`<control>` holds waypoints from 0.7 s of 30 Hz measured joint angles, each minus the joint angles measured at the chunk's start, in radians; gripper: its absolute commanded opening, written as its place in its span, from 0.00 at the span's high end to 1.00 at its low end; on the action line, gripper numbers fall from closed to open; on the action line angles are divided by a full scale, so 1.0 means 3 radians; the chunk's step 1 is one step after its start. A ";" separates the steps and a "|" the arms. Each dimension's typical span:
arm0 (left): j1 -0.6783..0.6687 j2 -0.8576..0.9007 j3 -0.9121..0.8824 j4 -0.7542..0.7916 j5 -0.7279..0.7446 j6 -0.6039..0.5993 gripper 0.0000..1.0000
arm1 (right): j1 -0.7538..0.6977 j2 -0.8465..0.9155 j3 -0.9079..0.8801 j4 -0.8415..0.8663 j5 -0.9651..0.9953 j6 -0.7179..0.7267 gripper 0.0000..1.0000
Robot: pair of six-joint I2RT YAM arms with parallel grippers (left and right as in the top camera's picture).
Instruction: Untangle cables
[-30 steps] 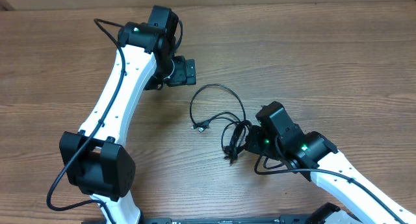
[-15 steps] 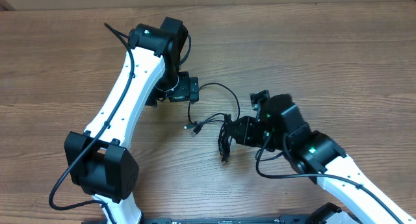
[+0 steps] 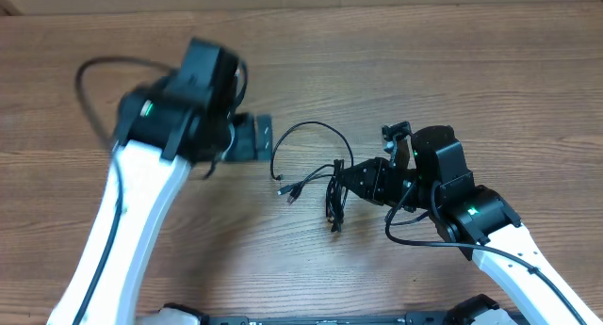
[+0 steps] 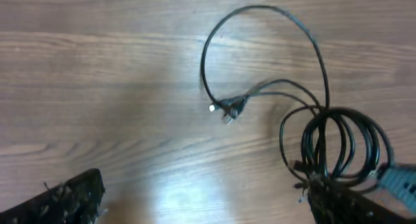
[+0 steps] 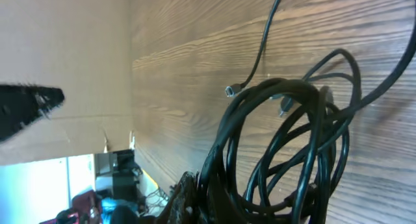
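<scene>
Right gripper (image 3: 345,186): jaws pinched tight on the thin black flexible cables (image 3: 334,199), taking the coiled part of the bundle. Right wrist view: the dark fingers (image 5: 188,197) sit at the bottom edge, with several overlapping loops of cord rising out of them and standing off the wood. I cannot tell how many separate cords make up the coil. From the coil one open loop arcs toward the far edge of the brown wood-grain table (image 3: 490,80), then curves back down to a pair of small plug ends (image 4: 227,111) lying close together on the surface, just left of the coil. A further short tail hangs from the coil toward the near edge. The whole bundle sits about mid-table, between the two arms. Left gripper (image 4: 205,188): jaws spread wide, with only bare wood between them. Its two black fingertips (image 4: 75,198) show only at the lower corners of the left wrist view, one at each side. From overhead it stands left of the open loop, near it but apart from the cords. The white left arm (image 3: 122,203) is blurred there.
</scene>
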 measured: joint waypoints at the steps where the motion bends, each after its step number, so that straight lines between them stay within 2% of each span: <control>1: 0.0000 -0.0154 -0.0188 0.0103 0.0001 0.0000 0.00 | 0.0000 0.0000 0.0000 0.0003 -0.0005 0.0000 0.96; 5: 0.0001 -0.0752 -0.1115 0.0643 0.0165 -0.0001 0.00 | -0.0004 0.0000 -0.0003 0.0107 -0.0111 0.0001 0.96; 9: 0.0001 -0.1061 -0.1582 0.0997 0.0472 -0.0003 0.01 | -0.0005 0.0000 -0.0004 0.0420 -0.0318 0.0000 0.96; 21: 0.0001 -0.1123 -0.1790 0.1431 0.1097 0.0079 0.00 | -0.0006 0.0000 -0.0004 0.0546 -0.0598 0.0027 0.96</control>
